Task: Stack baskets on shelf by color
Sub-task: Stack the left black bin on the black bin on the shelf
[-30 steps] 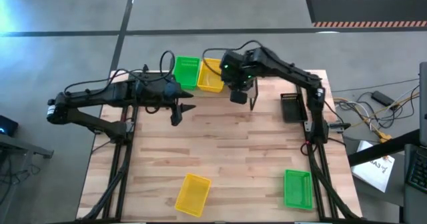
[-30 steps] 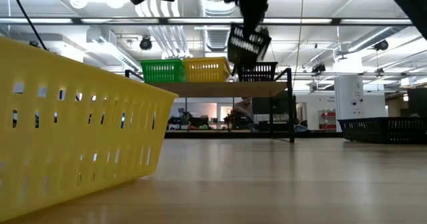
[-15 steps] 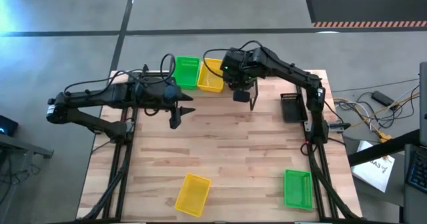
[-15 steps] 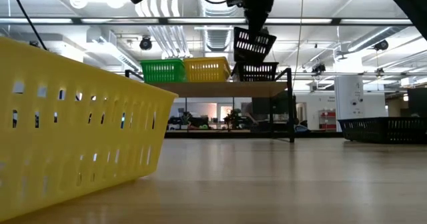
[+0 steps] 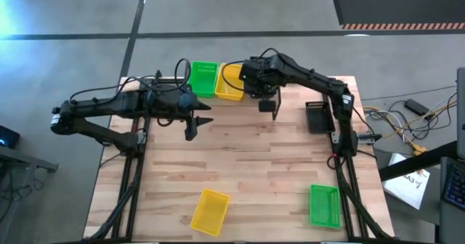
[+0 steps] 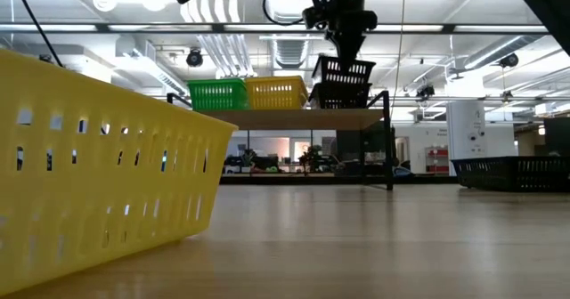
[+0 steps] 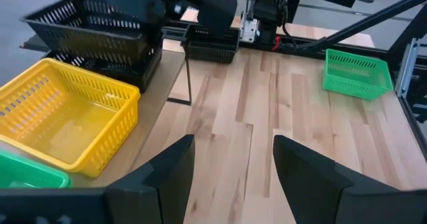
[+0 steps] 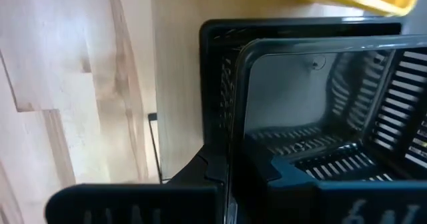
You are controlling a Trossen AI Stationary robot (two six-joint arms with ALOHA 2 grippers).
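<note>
The light-wood shelf [image 6: 294, 118] stands at the table's far edge. A green basket [image 5: 203, 78] and a yellow basket [image 5: 231, 83] rest by their bottoms on it, side by side. A black basket [image 6: 343, 97] rests on the shelf's right part. My right gripper [image 6: 347, 43] is shut on a second black basket [image 6: 343, 69] right above that one. My left gripper [image 7: 233, 164] is open and empty above the table, left of the shelf's front [image 5: 192, 122]. My right gripper holds the upper black basket by one wall near its rim [image 8: 233, 124], with one finger inside the basket and one outside. The fingers come from above, pointing down. The basket hangs nearly level, its bottom at the mouth of the lower black basket [image 8: 220, 31]; whether the two touch I cannot tell.
A yellow basket [image 5: 209, 211] and a green basket [image 5: 324, 204] lie near the table's front edge. Another black basket [image 5: 317, 117] lies at the right, by the right arm's base. The middle of the wood-slat table [image 5: 247, 157] is bare.
My right gripper has gone toward the shelf and down with the black basket. The basket, tilted before, now hangs nearly level and lower, right over the black basket on the shelf.
</note>
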